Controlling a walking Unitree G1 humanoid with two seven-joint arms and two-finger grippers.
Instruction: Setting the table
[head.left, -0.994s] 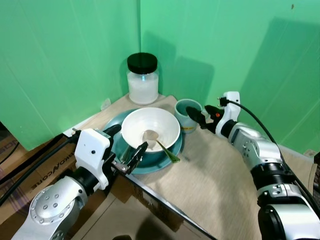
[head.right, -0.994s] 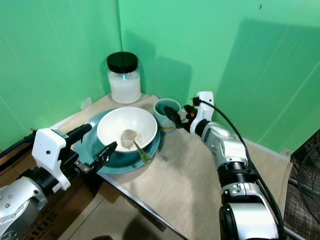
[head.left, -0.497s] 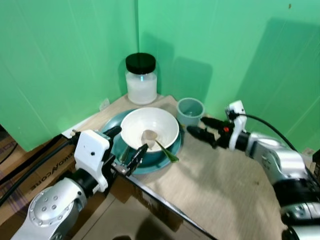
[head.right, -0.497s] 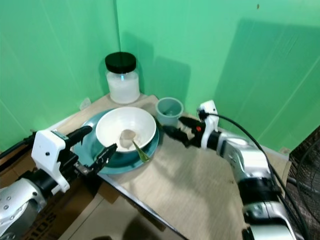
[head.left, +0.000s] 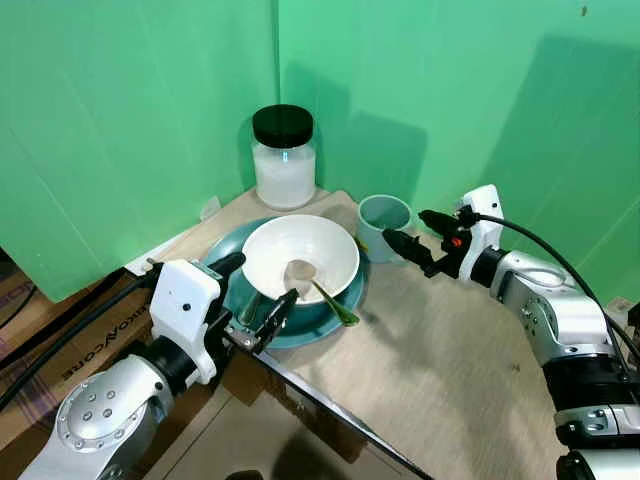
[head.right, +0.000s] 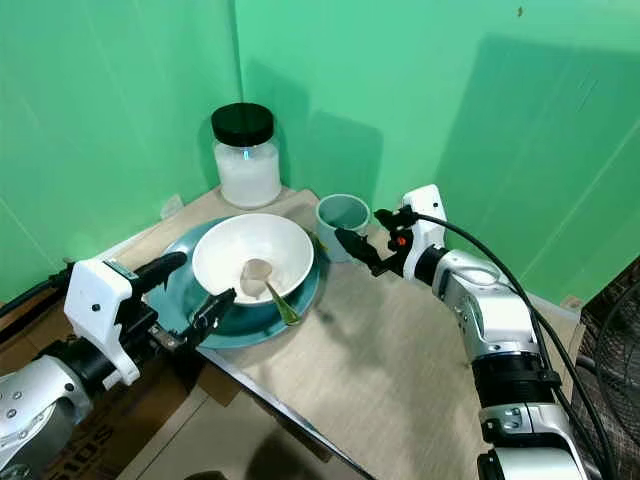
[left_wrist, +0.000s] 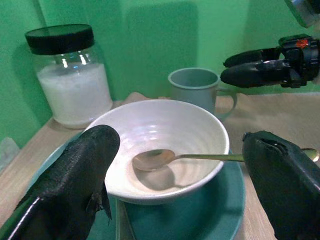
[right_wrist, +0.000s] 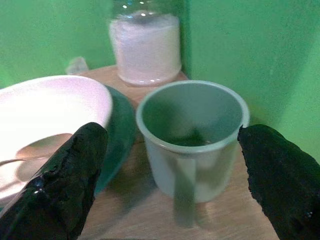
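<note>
On my table corner (head.left: 470, 350): right gripper (head.left: 413, 232) spread beside cup (head.left: 383, 222) | left gripper (head.left: 250, 296) spread at plate (head.left: 330, 318), hiding its near rim | bowl (head.left: 300, 258) holds spoon (head.left: 318, 286) bowl-end.

Left silver arm's two-fingered black gripper (head.left: 248, 298): low, reaching forward, fingers spread apart. Right silver arm's two-fingered black gripper (head.left: 418, 234): extended, pointing toward robot's left, fingers parted, holding nothing.

Probably a staged test set rather than a home: green backdrop sheets (head.left: 140, 120) enclose a small wooden table (head.left: 450, 370)
</note>
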